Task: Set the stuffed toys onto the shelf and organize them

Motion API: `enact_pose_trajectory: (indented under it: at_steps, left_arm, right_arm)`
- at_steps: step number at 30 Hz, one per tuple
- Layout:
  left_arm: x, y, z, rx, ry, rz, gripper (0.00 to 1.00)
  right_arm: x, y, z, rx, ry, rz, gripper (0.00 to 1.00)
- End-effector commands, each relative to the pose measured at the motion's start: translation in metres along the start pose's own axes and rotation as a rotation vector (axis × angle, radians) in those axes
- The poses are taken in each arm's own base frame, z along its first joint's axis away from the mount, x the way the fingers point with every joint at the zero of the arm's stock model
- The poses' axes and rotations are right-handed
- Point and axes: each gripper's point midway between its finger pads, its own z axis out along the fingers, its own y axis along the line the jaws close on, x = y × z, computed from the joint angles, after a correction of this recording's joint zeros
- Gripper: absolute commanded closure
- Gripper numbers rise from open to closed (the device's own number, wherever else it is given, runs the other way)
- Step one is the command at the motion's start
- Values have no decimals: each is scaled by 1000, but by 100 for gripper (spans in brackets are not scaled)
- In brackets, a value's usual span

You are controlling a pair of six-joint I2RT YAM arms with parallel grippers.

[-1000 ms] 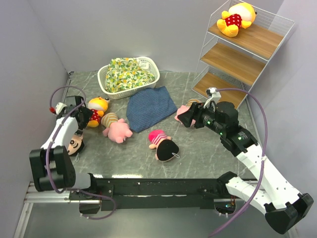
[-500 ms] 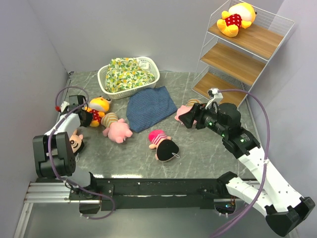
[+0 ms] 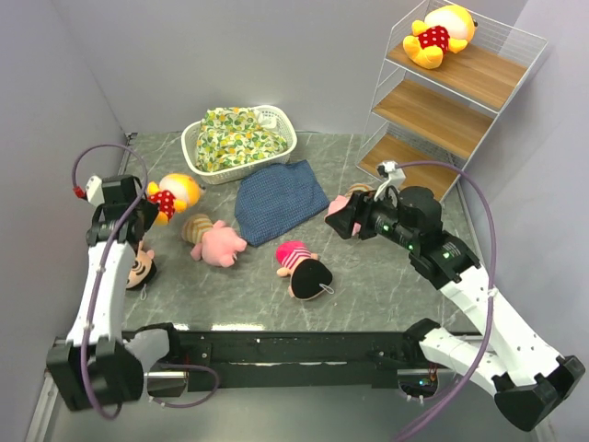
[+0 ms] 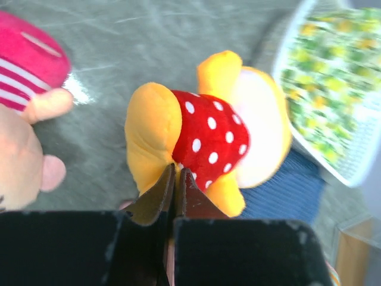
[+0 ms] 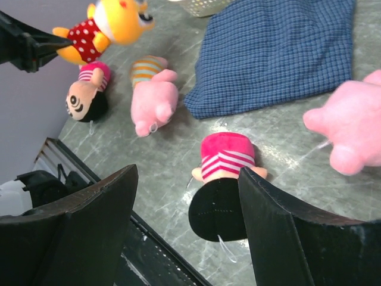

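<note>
My left gripper [image 3: 147,211] is shut on a yellow bear [image 3: 171,192] in a red dotted top and holds it off the table at the far left. In the left wrist view the fingertips [image 4: 177,174] pinch the bear [image 4: 208,128] at the hem of its red top. My right gripper [image 3: 341,221] stands open with nothing in it, beside a pink piglet [image 3: 342,204]. A black-haired doll [image 5: 223,185] lies below my right gripper [image 5: 187,173]. A second piglet [image 3: 217,241] and a second doll [image 3: 140,267] lie on the left. Another bear [image 3: 438,33] lies on the top board of the shelf [image 3: 440,109].
A white basket [image 3: 283,138] holding a floral cloth bundle [image 3: 236,136] stands at the back. A blue folded cloth [image 3: 279,200] lies in the middle. Grey walls close in on the left and at the back. The black rail [image 3: 294,345] runs along the near edge.
My left gripper has shut on the yellow bear and lifted it up and slightly back. The left arm has swung upright. The right arm has barely moved.
</note>
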Motion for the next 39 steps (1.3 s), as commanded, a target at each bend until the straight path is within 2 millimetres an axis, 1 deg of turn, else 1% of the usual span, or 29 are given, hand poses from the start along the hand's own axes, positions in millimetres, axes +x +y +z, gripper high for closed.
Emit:
enact_pose_trajectory:
  at_steps: [1, 2, 3, 5, 6, 8, 9, 11, 12, 13, 14, 15, 16, 17, 18, 19, 20, 21, 22, 23, 24, 25, 26, 28, 29, 32, 36, 37, 39]
  left_arm:
    - [6, -23, -50, 147, 21, 58, 99]
    - [9, -23, -56, 157, 28, 53, 99]
    - [13, -26, -68, 188, 36, 54, 99]
    - [30, -25, -78, 226, 96, 42, 99]
    - [36, -28, -89, 268, 110, 40, 99]
    - [52, -24, -95, 297, 163, -1, 99]
    - [55, -25, -102, 330, 172, -20, 99]
    - [69, -25, -107, 366, 234, -62, 99]
    - [71, -26, -113, 392, 247, -76, 99]
    - [77, -24, -112, 393, 267, -86, 99]
    - [82, -27, -116, 412, 303, -104, 99]
    - [89, -29, -122, 431, 332, -99, 99]
    - [92, -28, -123, 426, 350, -115, 99]
    - [93, -28, -127, 431, 364, -120, 99]
    - [94, -28, -129, 433, 374, -124, 99]
    - [92, -29, -133, 437, 373, -133, 99]
    - [90, -29, -137, 443, 367, -138, 99]
    - [90, -25, -137, 424, 360, -144, 99]
    - [87, -26, -140, 426, 353, -154, 99]
    - [85, -26, -143, 434, 344, -160, 99]
    - [85, -25, -145, 434, 346, -164, 99]
    - [85, -26, -147, 441, 348, -168, 99]
    - [85, -26, -149, 446, 352, -173, 99]
    - [89, -28, -151, 456, 378, -183, 99]
    - [91, -28, -152, 457, 389, -185, 99]
    - [93, -32, -157, 476, 417, -193, 99]
    - [88, -38, -167, 506, 415, -207, 99]
    - [84, -40, -171, 516, 409, -216, 99]
    - [79, -42, -175, 531, 393, -224, 99]
  right_arm:
    - [-22, 26, -3, -60, -46, -24, 25]
    - [-17, 31, 1, -67, -33, -25, 25]
    - [-18, 35, 2, -75, -38, -29, 25]
    - [-10, 44, 9, -82, -19, -37, 25]
    - [-10, 50, 10, -90, -19, -40, 25]
    - [-4, 60, 20, -97, -3, -46, 25]
    - [-1, 74, 21, -117, -3, -60, 25]
    - [0, 88, 33, -130, -20, -79, 27]
    - [5, 103, 35, -132, -40, -112, 28]
    - [6, 112, 39, -144, -57, -141, 28]
    - [5, 126, 47, -175, -92, -183, 28]
    - [13, 140, 49, -216, -96, -211, 28]
    - [19, 149, 58, -243, -100, -253, 28]
    - [14, 164, 60, -292, -151, -258, 28]
    - [15, 173, 63, -314, -165, -277, 28]
    - [27, 184, 69, -329, -155, -307, 29]
    - [19, 197, 70, -346, -196, -354, 29]
    - [21, 206, 70, -354, -206, -384, 29]
    - [34, 215, 76, -345, -204, -458, 29]
    - [30, 228, 75, -358, -230, -479, 29]
    - [32, 233, 77, -355, -236, -502, 29]
    - [43, 237, 84, -340, -229, -560, 29]
    - [41, 243, 86, -340, -245, -570, 29]
    - [48, 246, 96, -328, -245, -618, 29]
    - [46, 250, 98, -328, -264, -623, 29]
    - [53, 255, 108, -336, -270, -676, 29]
    - [62, 253, 124, -295, -252, -751, 27]
    - [68, 251, 130, -286, -242, -779, 27]
    - [72, 253, 134, -285, -240, -798, 26]
